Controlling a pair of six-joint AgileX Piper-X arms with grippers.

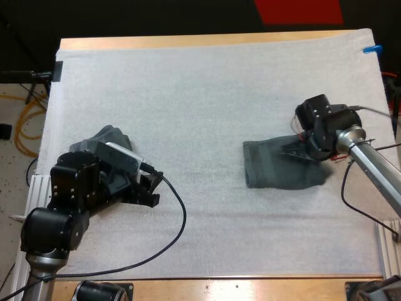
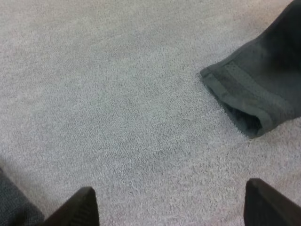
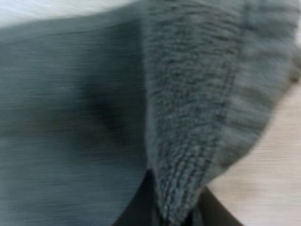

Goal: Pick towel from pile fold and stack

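Grey-green flat towel (image 1: 282,166) at 3 o'clock on white mat (image 1: 200,81) | right gripper (image 1: 299,150) pinching its hem near 2 o'clock | crumpled towel (image 1: 103,139) at 9 o'clock | left gripper (image 1: 147,188) spread, empty, at its 4 o'clock.

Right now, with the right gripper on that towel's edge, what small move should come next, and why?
Probably lift the right gripper slightly and carry it across the spread towel to fold it. It pinches the towel's edge, the rest lies flat on the mat, and the left gripper is open by the crumpled towel.
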